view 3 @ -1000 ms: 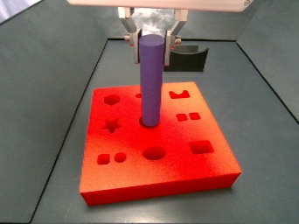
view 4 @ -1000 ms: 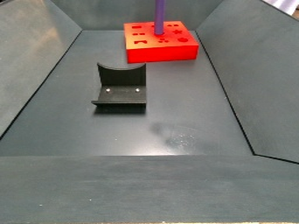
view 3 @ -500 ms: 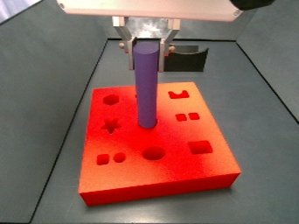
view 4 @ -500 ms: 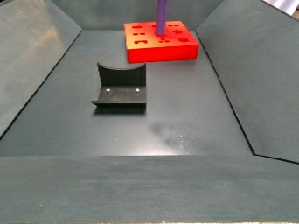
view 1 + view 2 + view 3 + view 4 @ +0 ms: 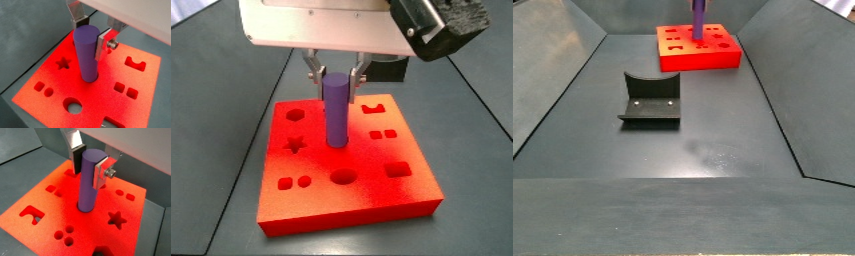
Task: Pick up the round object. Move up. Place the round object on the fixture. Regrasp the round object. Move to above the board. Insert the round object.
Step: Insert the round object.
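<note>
The round object (image 5: 335,110) is a purple peg standing upright, its lower end in a hole near the middle of the orange-red board (image 5: 345,205). My gripper (image 5: 335,82) is above the board, shut on the peg's upper part. Both wrist views show the peg (image 5: 87,55) (image 5: 89,183) between the silver fingers, with the gripper (image 5: 91,37) (image 5: 87,174) over the board (image 5: 100,95) (image 5: 53,213). In a side view the peg (image 5: 698,15) rises from the board (image 5: 700,58) at the far end. The dark fixture (image 5: 649,100) stands empty on the floor, apart from the board.
The board's other holes, among them a star (image 5: 63,63), a circle (image 5: 73,105) and squares (image 5: 125,90), lie around the peg. The fixture (image 5: 392,70) is just behind the board, partly hidden by the gripper. Sloped grey walls (image 5: 567,70) enclose the dark floor.
My gripper has moved down with the peg, and the peg's lower end has gone deeper into the board's hole. The fixture has not moved, but the board has shifted slightly.
</note>
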Controlling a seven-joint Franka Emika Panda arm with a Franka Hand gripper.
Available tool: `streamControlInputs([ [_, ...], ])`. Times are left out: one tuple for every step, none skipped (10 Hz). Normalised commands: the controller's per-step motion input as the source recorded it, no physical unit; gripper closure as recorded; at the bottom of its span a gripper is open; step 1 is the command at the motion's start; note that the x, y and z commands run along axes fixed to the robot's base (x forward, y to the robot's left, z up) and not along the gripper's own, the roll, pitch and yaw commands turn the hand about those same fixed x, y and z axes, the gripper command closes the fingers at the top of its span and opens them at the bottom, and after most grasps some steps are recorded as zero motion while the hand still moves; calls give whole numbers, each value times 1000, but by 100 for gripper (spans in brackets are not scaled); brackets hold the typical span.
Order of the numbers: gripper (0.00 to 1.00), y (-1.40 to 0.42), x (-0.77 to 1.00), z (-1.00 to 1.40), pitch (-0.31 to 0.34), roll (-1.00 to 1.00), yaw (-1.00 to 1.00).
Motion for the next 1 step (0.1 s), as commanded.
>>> streamControlInputs([
  [100, -29, 0, 0, 0, 50, 0],
])
